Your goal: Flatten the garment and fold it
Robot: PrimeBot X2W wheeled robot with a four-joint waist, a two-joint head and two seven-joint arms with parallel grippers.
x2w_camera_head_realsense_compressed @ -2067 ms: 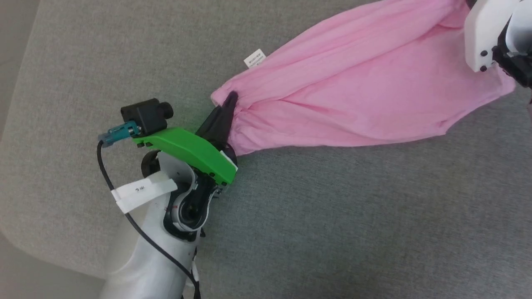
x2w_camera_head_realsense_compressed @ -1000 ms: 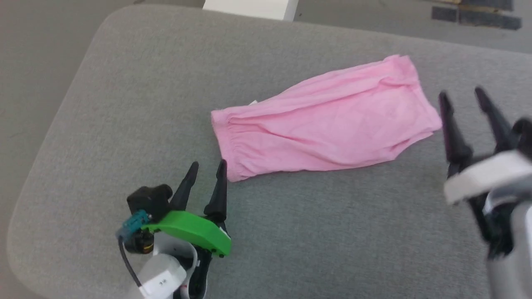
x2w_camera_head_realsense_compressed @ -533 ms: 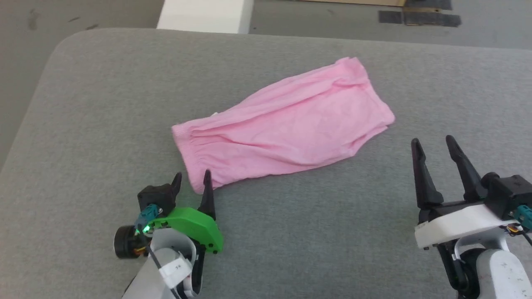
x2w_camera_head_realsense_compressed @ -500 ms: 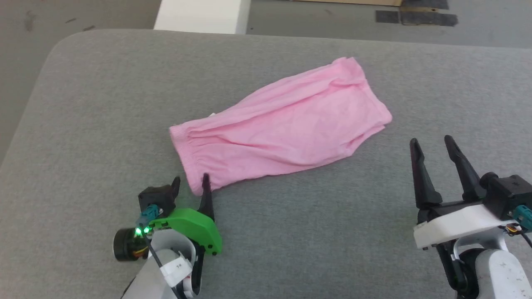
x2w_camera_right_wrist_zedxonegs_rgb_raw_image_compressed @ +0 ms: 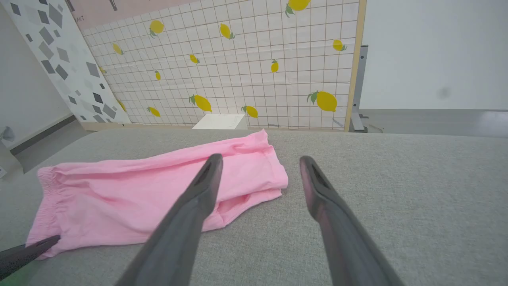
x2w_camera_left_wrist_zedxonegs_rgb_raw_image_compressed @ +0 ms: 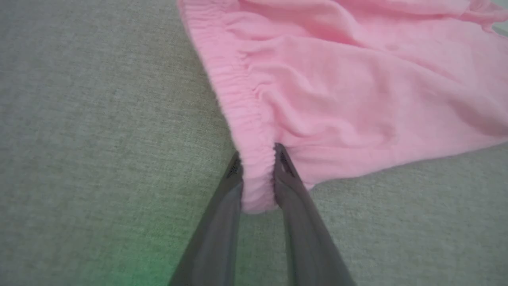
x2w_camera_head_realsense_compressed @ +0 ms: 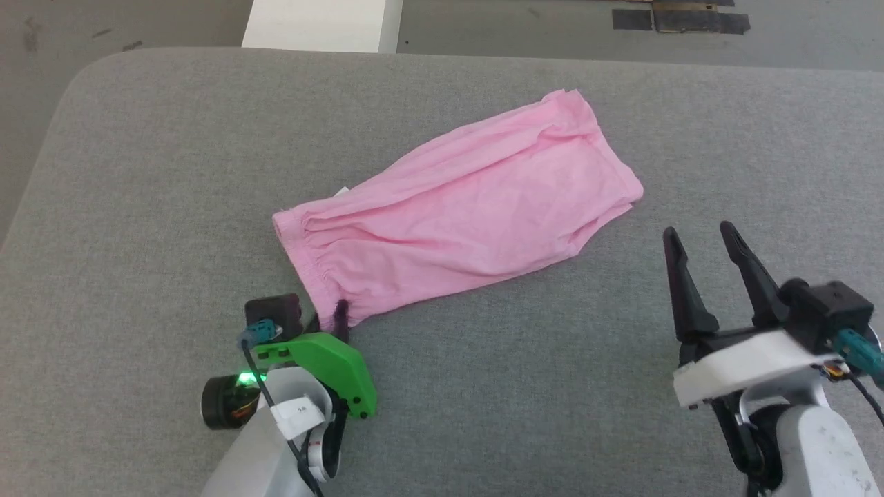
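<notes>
The light-pink garment [x2w_camera_head_realsense_compressed: 463, 214] lies flat and slantwise on the grey cushion [x2w_camera_head_realsense_compressed: 173, 172], its gathered elastic hem [x2w_camera_head_realsense_compressed: 300, 259] at the near left and its small white tag [x2w_camera_head_realsense_compressed: 342, 191] peeking from the far edge. My left gripper [x2w_camera_head_realsense_compressed: 331, 312] is at the hem's near corner. In the left wrist view my left gripper [x2w_camera_left_wrist_zedxonegs_rgb_raw_image_compressed: 258, 153] is closing on the hem [x2w_camera_left_wrist_zedxonegs_rgb_raw_image_compressed: 238, 99], which is between the two fingers. My right gripper [x2w_camera_head_realsense_compressed: 697, 231] stands open over the bare cushion, near the garment's right end [x2w_camera_right_wrist_zedxonegs_rgb_raw_image_compressed: 254, 171], touching nothing. My right gripper [x2w_camera_right_wrist_zedxonegs_rgb_raw_image_compressed: 260, 159] holds nothing.
The cushion's rounded left edge [x2w_camera_head_realsense_compressed: 41, 159] drops to the floor. A white box [x2w_camera_head_realsense_compressed: 321, 24] stands beyond the far edge. A lemon-patterned panel [x2w_camera_right_wrist_zedxonegs_rgb_raw_image_compressed: 238, 59] rises behind the cushion.
Both grippers let go of the garment and drew back as the camera rose. Lately my left gripper slid forward over the hem's near corner and began to close on it. The right stays open.
</notes>
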